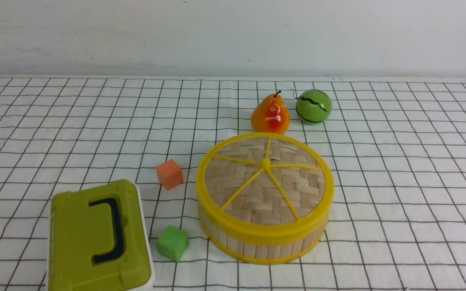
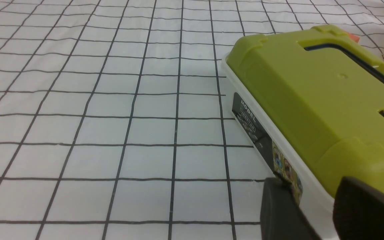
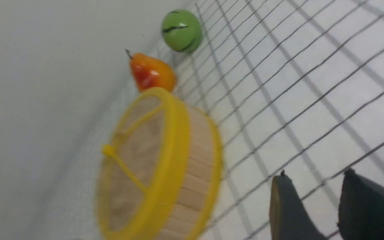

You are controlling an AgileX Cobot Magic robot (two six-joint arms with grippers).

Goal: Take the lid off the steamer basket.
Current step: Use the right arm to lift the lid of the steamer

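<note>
The table (image 1: 411, 169), under a white cloth with a dark grid, bears the steamer basket (image 1: 259, 244) with its lid (image 1: 233, 178) on, a pear (image 1: 270, 115) and a green striped ball (image 1: 314, 106) behind it, and an orange block (image 1: 170, 174), a green block (image 1: 172, 243) and an upright olive-green box (image 1: 91, 238) to its left.

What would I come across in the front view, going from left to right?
Olive-green box → orange block → steamer basket with its lid on → green striped ball.
</note>
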